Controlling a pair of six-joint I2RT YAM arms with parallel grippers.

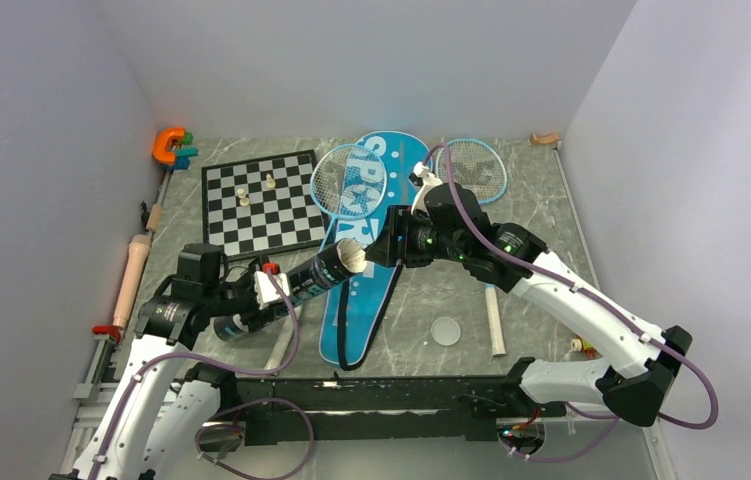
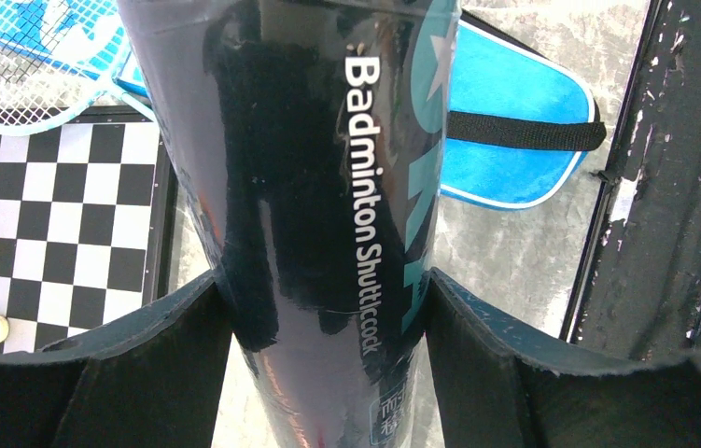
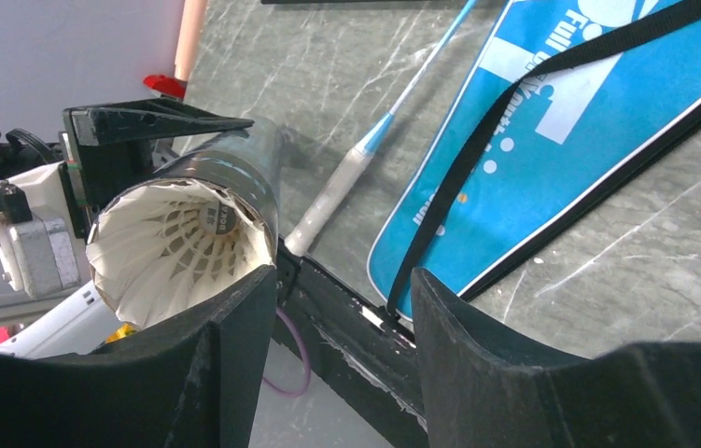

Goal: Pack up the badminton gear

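Left gripper (image 1: 263,290), by the near-left corner of the table (image 1: 551,215): clamped around the black tube (image 1: 301,283), long axis slanting away rightward, open mouth facing the right gripper (image 3: 342,291). Shuttlecock (image 3: 176,245): seated in that mouth, feathers outward. Right gripper: just beside the mouth, jaws apart, empty, above the blue bag (image 1: 369,300) lying mid-table.

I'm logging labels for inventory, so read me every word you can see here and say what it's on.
"Badminton Shuttlecock": on the tube.
"SPOR", the rest hidden: on the bag.
"Full", the following words unclear: also on the bag.
The shuttlecock sticker and the tube's small print: too small to read.
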